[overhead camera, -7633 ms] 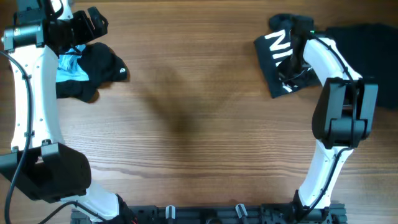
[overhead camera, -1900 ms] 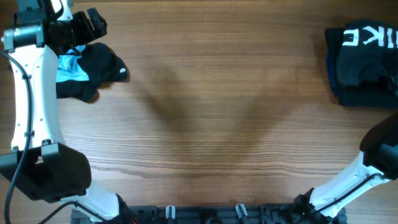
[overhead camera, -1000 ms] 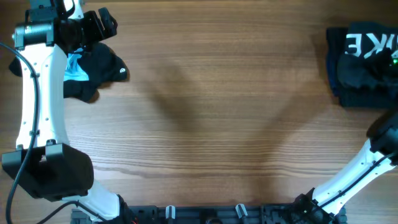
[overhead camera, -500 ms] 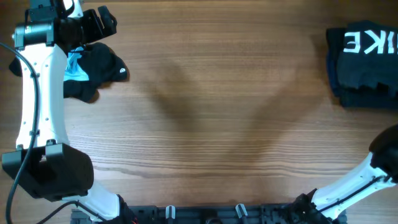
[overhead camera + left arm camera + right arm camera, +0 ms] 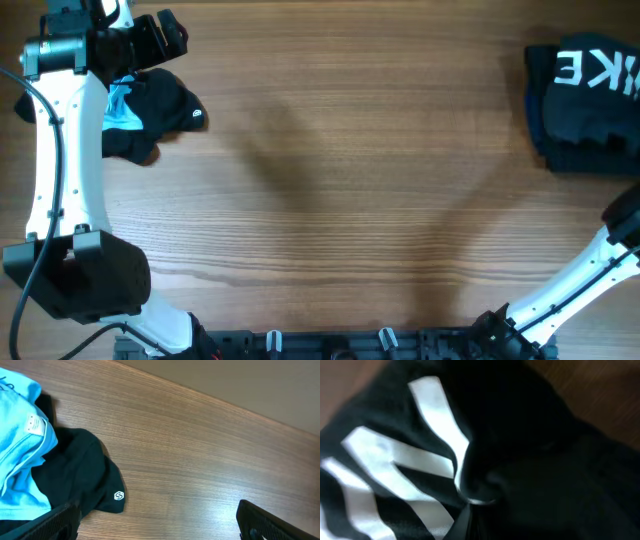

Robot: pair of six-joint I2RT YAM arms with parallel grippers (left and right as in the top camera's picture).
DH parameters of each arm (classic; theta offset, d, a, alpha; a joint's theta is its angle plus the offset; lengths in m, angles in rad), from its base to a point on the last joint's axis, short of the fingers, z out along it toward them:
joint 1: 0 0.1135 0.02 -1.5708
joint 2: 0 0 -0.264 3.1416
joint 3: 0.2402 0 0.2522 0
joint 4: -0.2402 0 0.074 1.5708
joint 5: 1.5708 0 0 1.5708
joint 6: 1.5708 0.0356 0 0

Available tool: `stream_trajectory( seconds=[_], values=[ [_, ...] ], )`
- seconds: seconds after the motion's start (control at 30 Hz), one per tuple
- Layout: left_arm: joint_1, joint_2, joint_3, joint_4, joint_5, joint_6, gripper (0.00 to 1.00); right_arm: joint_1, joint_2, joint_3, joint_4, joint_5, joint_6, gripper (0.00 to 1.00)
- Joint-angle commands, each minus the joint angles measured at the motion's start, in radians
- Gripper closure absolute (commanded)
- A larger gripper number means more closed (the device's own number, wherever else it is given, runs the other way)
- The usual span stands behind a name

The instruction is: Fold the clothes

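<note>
A crumpled pile lies at the table's far left: a black garment (image 5: pixel 165 100) with a small white logo and a light blue garment (image 5: pixel 120 110). My left gripper (image 5: pixel 172 35) hovers just behind the pile. In the left wrist view its fingers (image 5: pixel 160 527) are wide apart and empty, with the blue garment (image 5: pixel 20 460) and the black one (image 5: pixel 75 480) to their left. A folded black garment with white letters (image 5: pixel 590 100) lies at the far right on other dark cloth. The right wrist view is filled by this black garment (image 5: pixel 545 460); my right fingers cannot be made out.
The wooden table (image 5: pixel 340 200) spans the overhead view. My left arm (image 5: pixel 65 170) runs down the left side. Part of my right arm (image 5: pixel 620 240) shows at the right edge. A black rail (image 5: pixel 330 345) runs along the front edge.
The folded lettered garment went from right of centre to the far right stack. The right gripper, over that stack a second ago, has left the overhead view. The left arm shifted slightly right.
</note>
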Motion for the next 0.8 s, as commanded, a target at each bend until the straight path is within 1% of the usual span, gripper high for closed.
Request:
stream_trajectory(
  seconds=[0.0, 0.17, 0.3, 0.33, 0.37, 0.47, 0.57, 0.6, 0.63, 0.67, 0.77],
  values=[
    [-0.004, 0.010, -0.002, 0.006, -0.006, 0.012, 0.00, -0.013, 0.025, -0.006, 0.014, 0.044, 0.008, 0.96],
    [-0.004, 0.010, -0.002, 0.022, -0.006, 0.013, 0.01, -0.023, -0.051, 0.053, 0.023, -0.087, 0.009, 0.96],
    [-0.004, 0.009, -0.001, 0.029, -0.006, 0.013, 0.00, -0.022, -0.213, 0.090, 0.035, -0.122, 0.031, 0.96],
    [-0.004, 0.006, -0.001, 0.029, -0.006, 0.013, 0.01, -0.022, -0.247, 0.090, 0.039, -0.132, 0.031, 0.94],
    [-0.004, 0.002, -0.001, 0.029, -0.006, 0.013, 0.01, -0.022, -0.297, 0.090, 0.038, -0.136, 0.032, 0.88],
    [-0.003, -0.031, 0.008, 0.029, -0.018, 0.013, 0.00, -0.022, -0.424, 0.090, 0.033, -0.136, 0.033, 0.61],
    [-0.003, -0.099, 0.026, 0.020, -0.040, 0.012, 0.00, -0.022, -0.551, 0.090, 0.018, -0.132, 0.068, 0.38],
    [-0.003, -0.129, 0.028, 0.008, -0.047, 0.013, 0.00, -0.022, -0.585, 0.090, 0.013, -0.132, 0.069, 0.21],
    [-0.003, -0.155, 0.028, -0.008, -0.060, 0.013, 0.01, -0.022, -0.620, 0.090, 0.011, -0.132, 0.069, 0.09],
    [-0.003, -0.190, 0.028, -0.032, -0.083, 0.013, 0.00, -0.022, -0.642, 0.090, 0.011, -0.132, 0.069, 0.00],
    [-0.003, -0.291, 0.028, -0.107, -0.155, 0.013, 0.00, -0.022, -0.695, 0.090, 0.011, -0.129, 0.069, 0.00]
  ],
)
